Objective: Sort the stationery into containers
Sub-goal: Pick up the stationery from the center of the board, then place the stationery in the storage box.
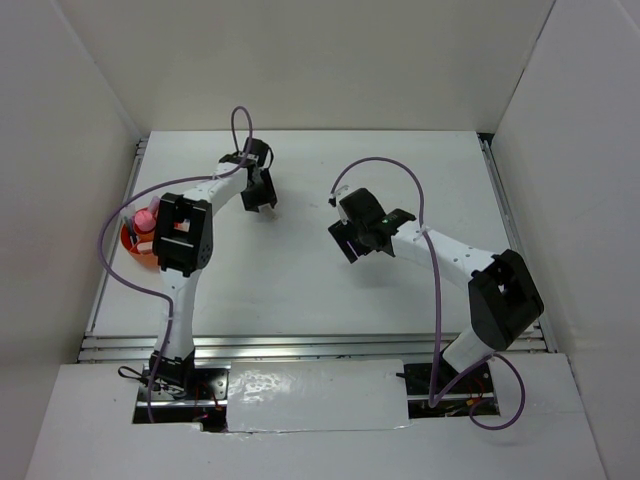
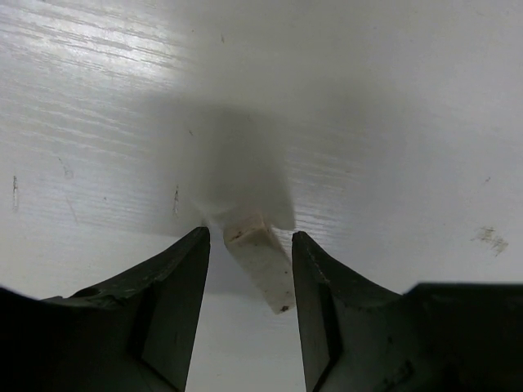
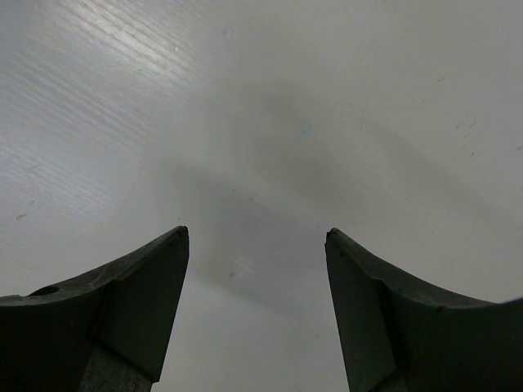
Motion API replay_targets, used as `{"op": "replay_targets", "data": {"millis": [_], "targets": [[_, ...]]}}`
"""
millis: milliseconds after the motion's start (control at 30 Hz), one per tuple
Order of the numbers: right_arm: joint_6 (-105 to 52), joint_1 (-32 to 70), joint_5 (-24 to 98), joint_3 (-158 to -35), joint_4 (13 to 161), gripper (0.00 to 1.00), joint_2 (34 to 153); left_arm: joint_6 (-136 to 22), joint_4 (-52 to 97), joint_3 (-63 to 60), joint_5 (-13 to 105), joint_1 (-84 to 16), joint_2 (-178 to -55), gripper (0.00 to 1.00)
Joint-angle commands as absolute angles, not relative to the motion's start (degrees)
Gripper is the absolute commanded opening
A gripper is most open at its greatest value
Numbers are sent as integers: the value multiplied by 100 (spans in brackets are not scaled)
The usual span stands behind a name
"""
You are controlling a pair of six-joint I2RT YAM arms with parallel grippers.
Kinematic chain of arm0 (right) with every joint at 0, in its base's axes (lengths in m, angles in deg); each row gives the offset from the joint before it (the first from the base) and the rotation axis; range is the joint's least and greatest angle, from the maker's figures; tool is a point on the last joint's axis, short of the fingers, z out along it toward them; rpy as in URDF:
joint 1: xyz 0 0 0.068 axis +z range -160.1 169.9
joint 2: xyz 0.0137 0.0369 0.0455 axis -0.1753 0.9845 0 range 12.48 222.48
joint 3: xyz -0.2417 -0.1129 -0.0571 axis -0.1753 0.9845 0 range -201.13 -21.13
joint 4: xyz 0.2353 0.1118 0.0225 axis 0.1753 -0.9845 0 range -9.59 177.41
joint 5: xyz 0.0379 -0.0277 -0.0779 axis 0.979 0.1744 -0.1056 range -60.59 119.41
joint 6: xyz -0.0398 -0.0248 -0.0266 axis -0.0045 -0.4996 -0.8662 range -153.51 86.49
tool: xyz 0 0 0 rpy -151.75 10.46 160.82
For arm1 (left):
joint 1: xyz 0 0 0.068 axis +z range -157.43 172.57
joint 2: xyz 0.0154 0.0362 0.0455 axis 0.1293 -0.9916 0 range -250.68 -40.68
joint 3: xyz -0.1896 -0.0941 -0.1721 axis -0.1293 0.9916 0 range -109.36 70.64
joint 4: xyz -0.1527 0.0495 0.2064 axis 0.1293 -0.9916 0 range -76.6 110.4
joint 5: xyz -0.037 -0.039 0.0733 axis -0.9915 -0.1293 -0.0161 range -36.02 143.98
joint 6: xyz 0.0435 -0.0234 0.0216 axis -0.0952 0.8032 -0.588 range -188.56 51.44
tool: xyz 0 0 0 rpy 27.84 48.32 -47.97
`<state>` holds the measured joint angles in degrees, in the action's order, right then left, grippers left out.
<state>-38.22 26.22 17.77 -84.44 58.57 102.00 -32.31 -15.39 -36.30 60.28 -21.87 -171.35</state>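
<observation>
While the left gripper (image 2: 250, 233) straddles a small white block (image 2: 260, 263), the block's right edge meets the right finger (image 2: 327, 310) and a thin gap shows on the left. Whether the jaws clamp it cannot be told. The right gripper (image 3: 257, 245) hangs over the table (image 3: 245, 98), jaws wide apart. The orange tub (image 1: 128, 245) sits at the table's left edge, with a pink cylinder (image 1: 146, 215) against its far side.

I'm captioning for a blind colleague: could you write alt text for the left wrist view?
A small white eraser-like block sits between the two dark fingers of the left gripper, against a white table; whether the fingers pinch it is unclear. A soft grey shadow lies on the table just beyond the block.
</observation>
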Motion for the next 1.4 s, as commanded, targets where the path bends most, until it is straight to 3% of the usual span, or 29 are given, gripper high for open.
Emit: {"op": "replay_targets", "data": {"millis": [0, 167, 500, 667, 767, 933, 1267, 1367], "targets": [[-3747, 2567, 1816, -8520, 5753, 74, 10151, -3156, -1520, -3930, 6030, -2193, -17348, 57], [-3755, 2567, 1799, -8520, 5744, 74, 10151, -3279, -1564, -3958, 6057, -2263, -17427, 54], [-3764, 2559, 1808, -8520, 5718, 74, 10151, -3498, -1503, -3677, 5451, -2263, -17331, 29], [-3764, 2559, 1799, -8494, 5727, 74, 10099, -3613, -1169, -3343, 5292, -2255, -16753, 23], [-3764, 2567, 1799, -8537, 5709, 74, 10099, -3779, -914, -3141, 5257, -2237, -16314, 10], [-3773, 2576, 1764, -8555, 5700, 74, 10099, -4385, -134, -2317, 5362, -2228, -15469, 0], [-3826, 2646, 1694, -8520, 5700, 74, 10072, -6353, 1379, -92, 5933, -1921, -12939, 0], [-3817, 2699, 1702, -8573, 5657, 74, 10107, -7081, 2202, 787, 6572, -1772, -12059, 0]]}}
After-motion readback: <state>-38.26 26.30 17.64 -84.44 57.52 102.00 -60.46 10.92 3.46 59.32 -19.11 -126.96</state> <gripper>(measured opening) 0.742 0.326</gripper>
